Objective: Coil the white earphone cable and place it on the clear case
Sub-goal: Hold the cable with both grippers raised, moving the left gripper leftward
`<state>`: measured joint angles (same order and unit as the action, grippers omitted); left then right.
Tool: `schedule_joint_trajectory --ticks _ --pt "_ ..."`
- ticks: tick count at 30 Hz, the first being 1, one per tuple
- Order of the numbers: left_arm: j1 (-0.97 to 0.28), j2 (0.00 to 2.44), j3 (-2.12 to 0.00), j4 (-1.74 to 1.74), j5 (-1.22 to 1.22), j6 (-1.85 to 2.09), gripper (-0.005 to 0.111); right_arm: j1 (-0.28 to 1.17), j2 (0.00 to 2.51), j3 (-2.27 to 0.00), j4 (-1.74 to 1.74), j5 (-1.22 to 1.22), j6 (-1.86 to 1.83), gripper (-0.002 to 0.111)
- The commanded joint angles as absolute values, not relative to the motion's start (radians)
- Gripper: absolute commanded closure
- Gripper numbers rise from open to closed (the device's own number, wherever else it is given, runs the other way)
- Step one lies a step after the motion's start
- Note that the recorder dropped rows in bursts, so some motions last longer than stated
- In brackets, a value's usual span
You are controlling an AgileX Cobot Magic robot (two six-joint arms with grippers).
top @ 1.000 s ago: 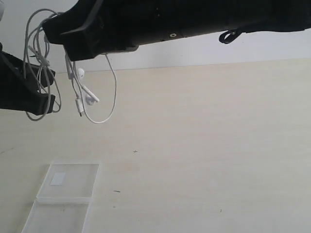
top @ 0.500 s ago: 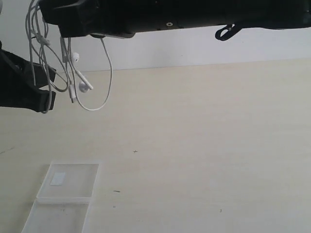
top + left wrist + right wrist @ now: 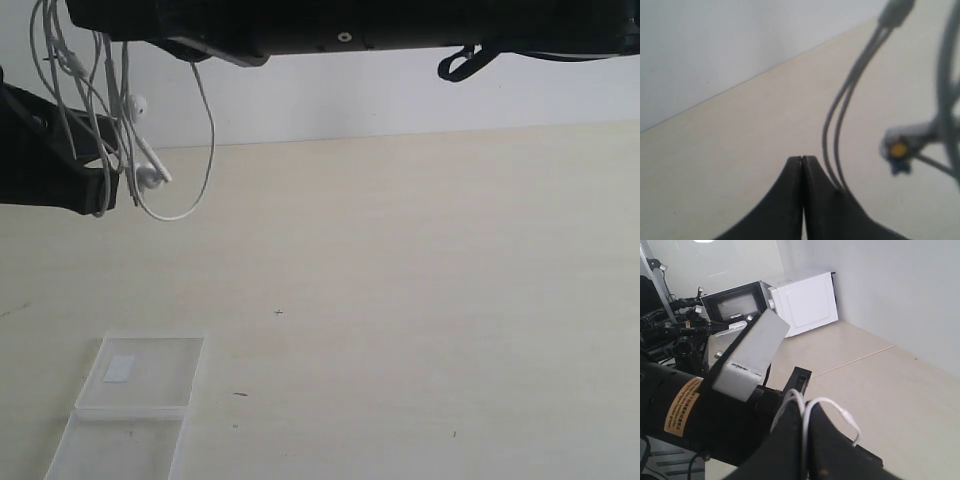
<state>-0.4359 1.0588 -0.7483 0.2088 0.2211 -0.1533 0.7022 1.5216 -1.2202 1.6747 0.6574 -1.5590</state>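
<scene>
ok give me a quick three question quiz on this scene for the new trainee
1. True or false: the white earphone cable lies on the clear case.
2. Of the left gripper and the right gripper, which is shut? A: left only. B: right only. C: both.
3. Fill in: the clear case sits on the table with its two halves ____ (open or closed).
Key: 1 false, it hangs in loops in the air, well above the case; 2 C; 3 open.
</scene>
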Motion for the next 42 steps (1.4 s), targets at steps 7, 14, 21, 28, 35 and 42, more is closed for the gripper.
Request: schedule_joint_trajectory --ticks 7,14,21,28,35,42 --pt "-0.441 1.059 -0.745 0.200 0.188 -0.262 0.089 0.698 1.511 -1.217 1.691 0.615 -1.567 0.108" --pt "-0.441 1.054 -0.745 0.200 0.230 -0.272 0.058 0.698 1.511 -1.217 1.691 0.567 -1.560 0.108" --pt "-0.425 1.024 -0.745 0.205 0.246 -0.347 0.058 0.698 1.511 -1.217 1.689 0.523 -1.543 0.108" --pt "-0.358 1.000 -0.745 0.205 0.305 -0.362 0.050 0.698 1.511 -1.217 1.685 0.515 -1.541 0.108" --pt "-0.337 0.989 -0.745 0.205 0.319 -0.465 0.037 0.698 1.511 -1.217 1.685 0.501 -1.543 0.108" --pt "-0.337 0.989 -0.745 0.203 0.319 -0.541 0.037 0.698 1.515 -1.215 1.683 0.543 -1.532 0.108"
